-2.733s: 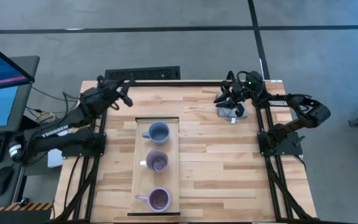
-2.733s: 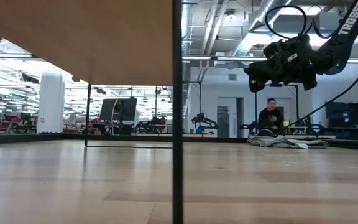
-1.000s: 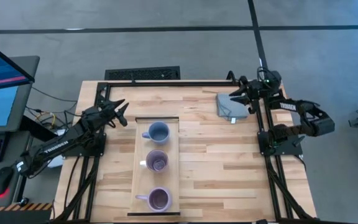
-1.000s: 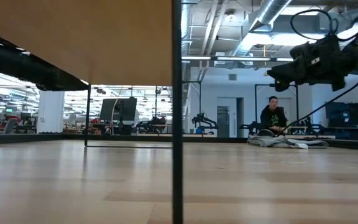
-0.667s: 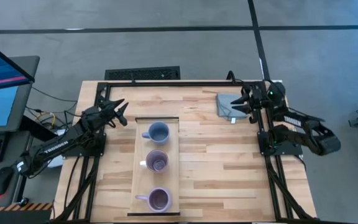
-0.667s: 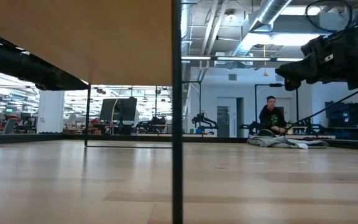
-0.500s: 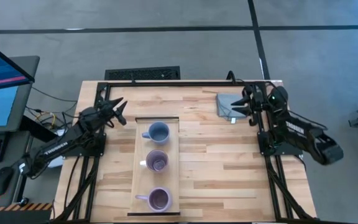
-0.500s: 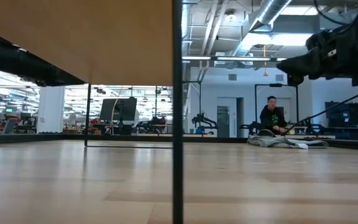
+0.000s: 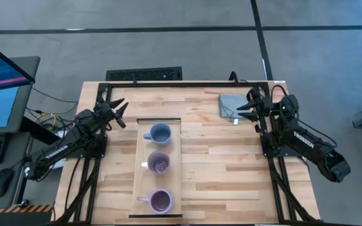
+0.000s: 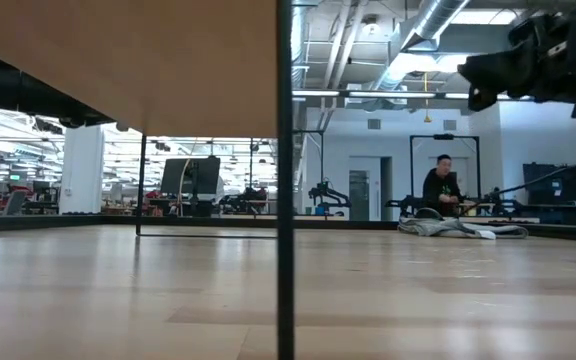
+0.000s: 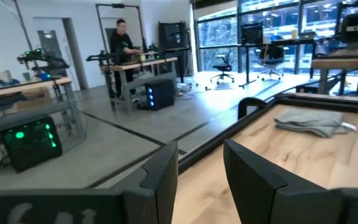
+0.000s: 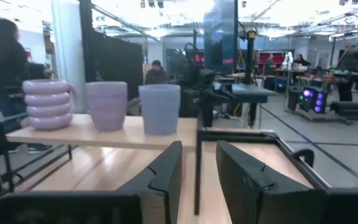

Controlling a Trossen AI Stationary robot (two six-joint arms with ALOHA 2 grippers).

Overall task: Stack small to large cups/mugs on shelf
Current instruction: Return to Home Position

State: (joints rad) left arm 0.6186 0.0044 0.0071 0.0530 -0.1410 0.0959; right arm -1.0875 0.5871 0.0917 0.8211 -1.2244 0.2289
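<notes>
**Left gripper (image 9: 115, 111) and right gripper (image 9: 248, 105) held open at opposite table edges; three mugs lined up on the shelf**

The left gripper is seen in the high view near the left edge of the table (image 9: 219, 169), just beside one end of the shelf (image 9: 142, 182). Its fingers are spread apart. The right gripper is held near the right edge, over the edge of a grey cloth (image 9: 230, 105), and its fingers are likewise parted. The gaps are confirmed by the wrist views, where light wood is seen between each pair of dark fingers.

From above, the mugs are shown in a single row along the shelf, apart from one another. The blue-grey mug (image 9: 160, 133) is placed at the end nearest the grippers, the middle purple mug (image 9: 159, 162) at the centre, and the end purple mug (image 9: 161, 201) at the other end. Only their rims, insides and handles are seen there. Their sides are shown by the right wrist view: all three are upright, and the end mug is ribbed.

In the low view no mug is seen. Only the shelf's underside, a thin dark post and the right arm, high at one side, are shown. A person is seen far behind the cloth.
</notes>
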